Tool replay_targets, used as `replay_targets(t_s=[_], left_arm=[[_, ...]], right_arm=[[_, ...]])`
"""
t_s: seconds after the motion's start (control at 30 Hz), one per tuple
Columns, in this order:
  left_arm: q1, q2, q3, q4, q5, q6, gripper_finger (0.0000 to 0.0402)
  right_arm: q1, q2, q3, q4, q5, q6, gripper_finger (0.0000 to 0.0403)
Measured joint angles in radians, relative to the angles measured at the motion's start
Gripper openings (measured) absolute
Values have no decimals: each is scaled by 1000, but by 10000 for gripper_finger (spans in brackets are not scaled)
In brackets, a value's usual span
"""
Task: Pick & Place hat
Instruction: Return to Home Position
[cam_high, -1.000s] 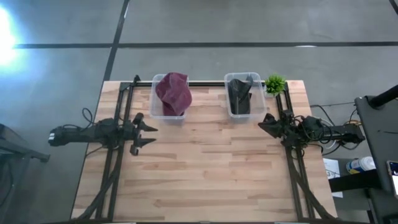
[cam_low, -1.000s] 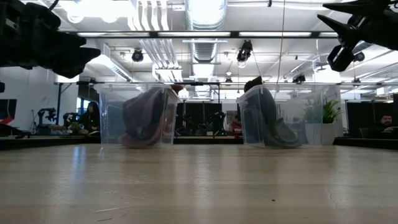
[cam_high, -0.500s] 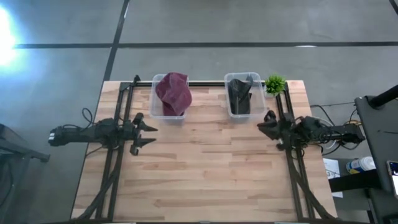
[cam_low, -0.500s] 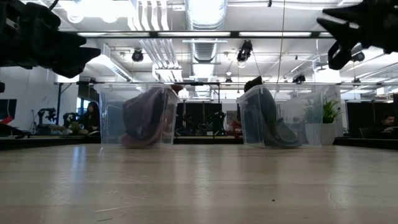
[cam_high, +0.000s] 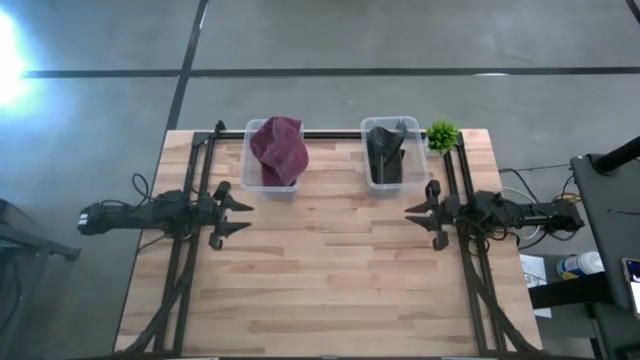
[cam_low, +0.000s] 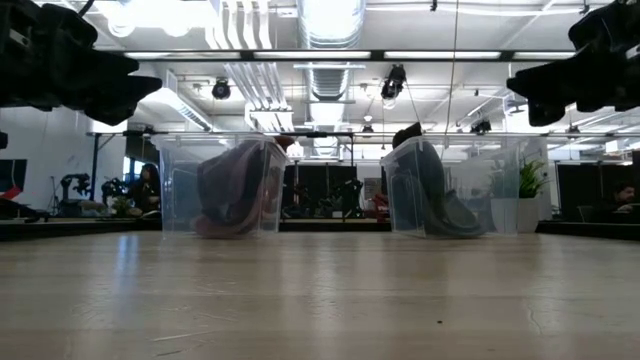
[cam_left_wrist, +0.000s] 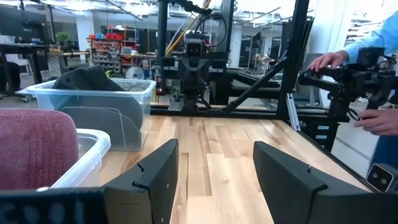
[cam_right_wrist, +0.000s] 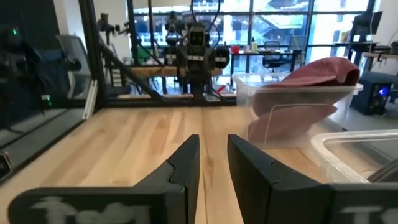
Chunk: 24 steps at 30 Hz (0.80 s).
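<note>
- We see a light wooden slatted desk (cam_high: 330, 270) with two clear bins along its far edge.
- The left clear plastic bin (cam_high: 252, 170) sits left of the middle of the far edge. It holds the dark-red fabric cap (cam_high: 280, 148), which is bunched up and stands above the rim. We cannot tell if the heap is more than one cap.
- The right clear plastic bin (cam_high: 408, 165) sits right of the middle of the far edge, well apart from the left one. The black fabric cap (cam_high: 385, 150) is inside, leaning on the bin wall.
- In the low view both bins stand flat on the desk. The red cap (cam_low: 235, 190) and the black cap (cam_low: 430, 195) are each inside their own bin.
- A small green potted plant (cam_high: 442, 135) stands at the far right corner, just beside the right bin.
- The left gripper (cam_high: 245, 217) hangs over the left edge area, near the left bin but apart from it, pointing inward. Its claw is about half open and empty, with bare desk showing between its fingers (cam_left_wrist: 155, 180).
- The right gripper (cam_high: 412, 215) hangs over the right edge area, near the right bin, pointing inward at the left arm. Its claw is parted only by a narrow gap and grips nothing, as its fingers (cam_right_wrist: 186, 165) show.
- Both arms are raised off the desk in the low view.
- A person's hand (cam_left_wrist: 328, 60) with a light-blue sleeve shows off the desk in the left wrist view, on dark gear.
</note>
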Motion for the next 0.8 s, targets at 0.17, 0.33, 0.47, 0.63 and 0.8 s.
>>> replay_targets(t_s=[0.17,0.33,0.47,0.63,0.8], left_arm=[[0,0,0,0,0,0,202],[0,0,0,0,0,0,202],[0,0,0,0,0,0,202],[0,0,0,0,0,0,202],[0,0,0,0,0,0,202]], right_arm=[[0,2,0,-25,0,0,79],[0,18,0,-25,0,7,79],[0,22,0,-25,1,0,79],[0,22,0,-25,0,0,79],[0,22,0,-25,1,0,79]])
